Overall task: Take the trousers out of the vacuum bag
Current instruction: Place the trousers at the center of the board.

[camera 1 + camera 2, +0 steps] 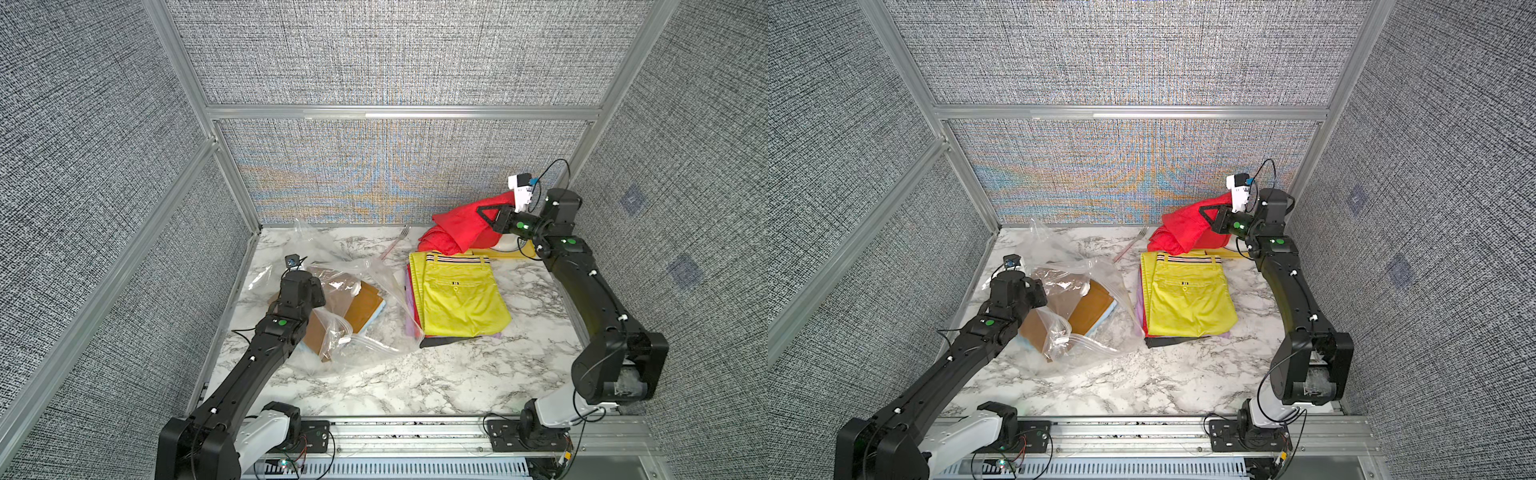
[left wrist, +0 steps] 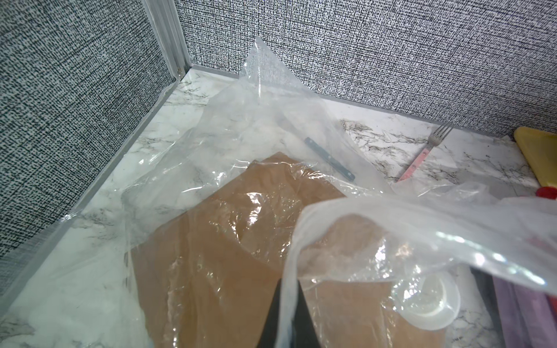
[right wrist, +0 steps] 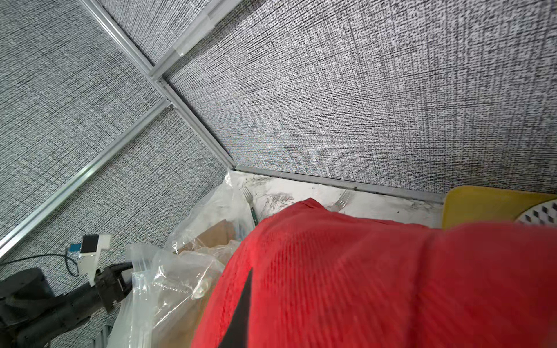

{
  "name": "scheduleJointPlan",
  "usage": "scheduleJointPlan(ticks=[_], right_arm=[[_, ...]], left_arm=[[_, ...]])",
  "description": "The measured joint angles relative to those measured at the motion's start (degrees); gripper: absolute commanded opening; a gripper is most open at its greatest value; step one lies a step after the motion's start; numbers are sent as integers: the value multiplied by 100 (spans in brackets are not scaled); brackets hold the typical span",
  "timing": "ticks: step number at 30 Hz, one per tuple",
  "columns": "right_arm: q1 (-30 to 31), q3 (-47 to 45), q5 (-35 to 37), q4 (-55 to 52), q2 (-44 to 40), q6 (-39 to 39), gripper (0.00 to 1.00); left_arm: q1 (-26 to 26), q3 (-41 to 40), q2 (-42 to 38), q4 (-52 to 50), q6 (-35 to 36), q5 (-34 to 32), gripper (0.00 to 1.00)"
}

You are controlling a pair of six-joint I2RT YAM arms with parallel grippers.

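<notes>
Red trousers [image 1: 455, 232] hang pinched in right gripper [image 1: 486, 215] above the far-right corner, behind the stack [image 1: 461, 299]. Left gripper [image 3: 125, 269] is clamped on bag [image 1: 376, 276], with the orange pair [image 1: 365, 307] inside it. Risks: red hem snags and drags the stack; slick plastic slips from left's pinch.

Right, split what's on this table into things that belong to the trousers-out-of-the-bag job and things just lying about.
Job in hand:
vacuum bag
orange trousers, inside it
yellow trousers, already out
red cloth, probably trousers, gripped by the right gripper

Lying about:
pink-handled fork
green-handled fork
yellow board
</notes>
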Motion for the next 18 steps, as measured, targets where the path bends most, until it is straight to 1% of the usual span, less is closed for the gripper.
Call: scheduleJointPlan(ticks=[4,8,14,18], right_arm=[[-7,-382,-219,164,-63,184,0],[-17,-892,-205,249,-372,315,0],[9,-1574,68,289,-866,457,0],[153,-2070,542,236,-1213,726,0]], left_arm=[[4,2,0,-2,-4,2,0],[9,0,13,0,-4,2,0],[9,-42,22,9,-4,7,0],[11,-90,13,22,-2,7,0]])
